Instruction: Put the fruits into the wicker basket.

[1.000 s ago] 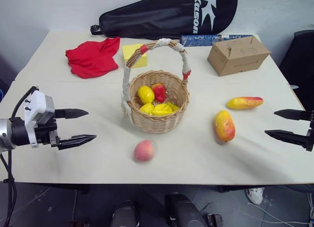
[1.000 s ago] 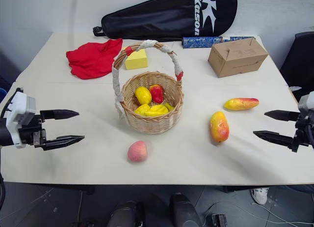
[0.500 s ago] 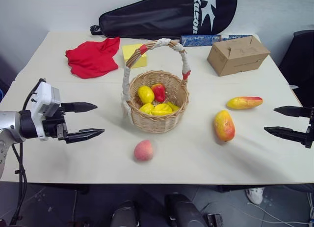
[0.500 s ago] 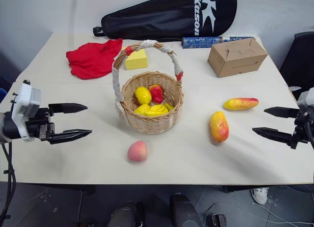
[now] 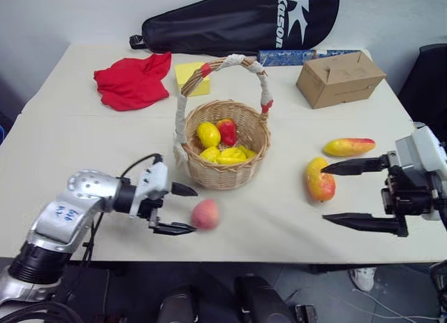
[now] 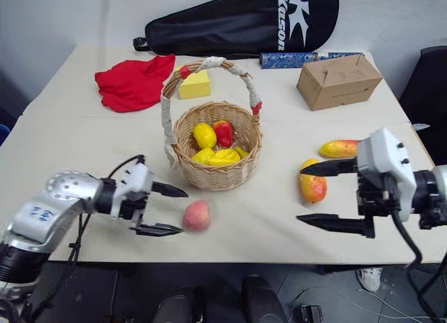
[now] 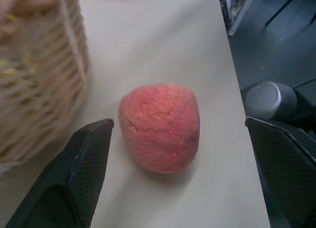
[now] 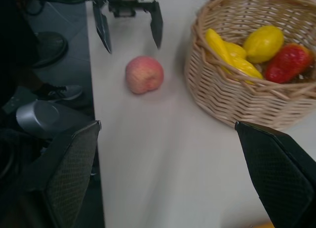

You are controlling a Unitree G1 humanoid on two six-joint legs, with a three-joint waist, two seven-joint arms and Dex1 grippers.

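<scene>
The pink-orange peach (image 5: 204, 214) lies near the table's front edge, in front of the wicker basket (image 5: 223, 175). My left gripper (image 5: 188, 210) is open and low over the table, with its fingertips on either side of the peach's left edge and not touching it. In the left wrist view the peach (image 7: 160, 127) sits between the two fingers (image 7: 84, 164). A plump mango (image 5: 319, 179) and a slimmer mango (image 5: 348, 146) lie right of the basket. Just right of the plump mango, my right gripper (image 5: 325, 194) is open and points left.
The basket holds several yellow and red pieces. A red cloth (image 5: 133, 80) and a yellow block (image 5: 188, 77) lie behind it at the left. A cardboard box (image 5: 339, 77) stands at the back right. A black racket bag (image 5: 237, 19) lies along the far edge.
My left gripper swung right and down from the table's left side to the peach. My right gripper moved left from the table's right edge to the plump mango. Both stayed open.
</scene>
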